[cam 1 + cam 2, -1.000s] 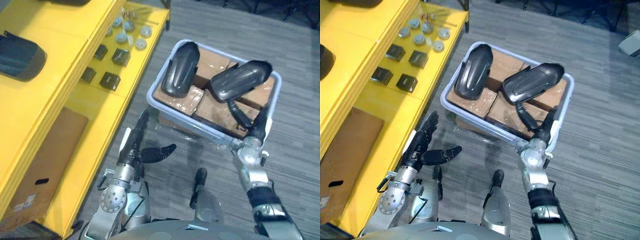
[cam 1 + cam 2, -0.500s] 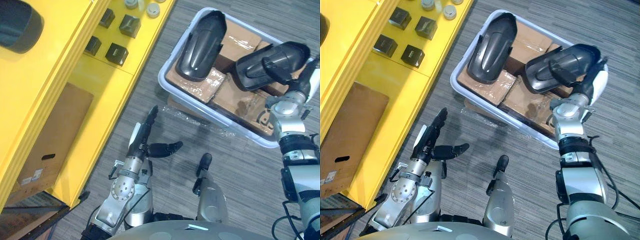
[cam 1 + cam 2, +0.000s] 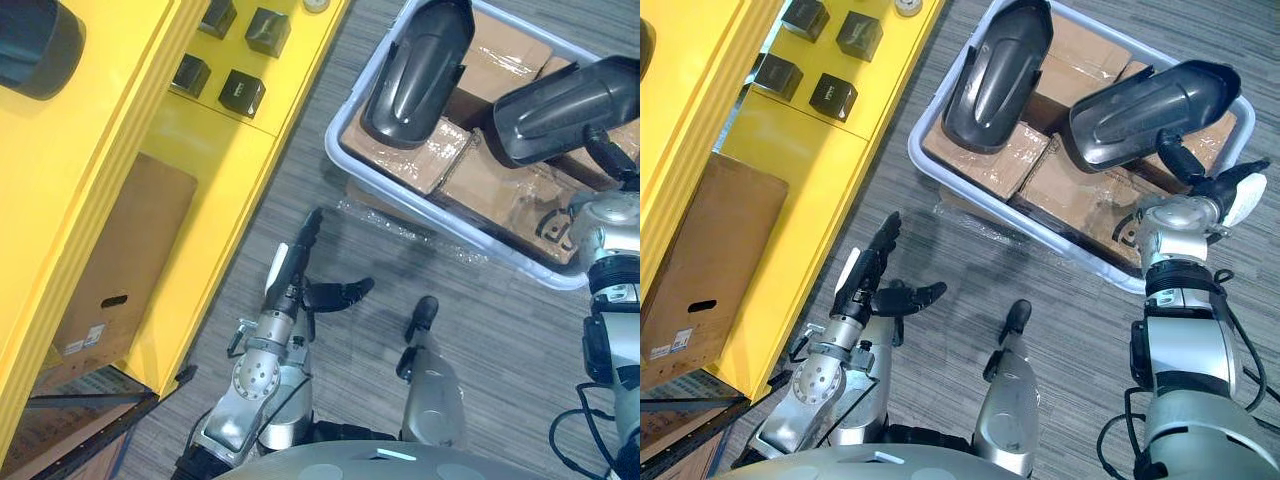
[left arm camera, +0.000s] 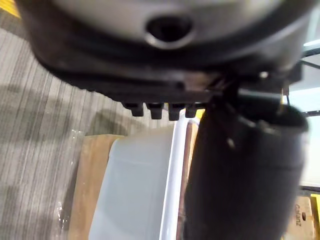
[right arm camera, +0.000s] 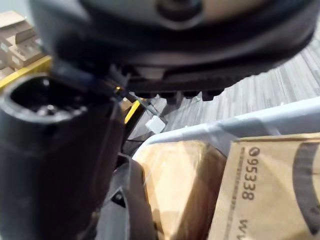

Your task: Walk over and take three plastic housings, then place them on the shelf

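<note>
Two dark plastic housings lie on cardboard boxes in a pale bin (image 3: 432, 222): one at the left (image 3: 415, 70), one at the right (image 3: 570, 105). A third dark housing (image 3: 35, 45) rests on top of the yellow shelf (image 3: 130, 140). My right hand (image 3: 1185, 212) is over the bin's near right corner, open, with its thumb reaching up to the right housing's underside and a white cover on the back of the hand. In the right wrist view the fingers (image 5: 192, 94) look straight above the bin rim (image 5: 260, 120). My left hand (image 3: 292, 280) hangs open over the floor between shelf and bin.
Small dark blocks (image 3: 240, 92) sit on the shelf's lower yellow board, and a cardboard box (image 3: 120, 260) stands on its bottom level. A strip of grey carpet (image 3: 300, 190) separates the shelf from the bin. Clear wrap lies under the bin's near side.
The camera has shifted, bringing the bin nearer. My right hand has gone from the bin's front rim over its near right corner to the right housing. The left hand keeps its pose.
</note>
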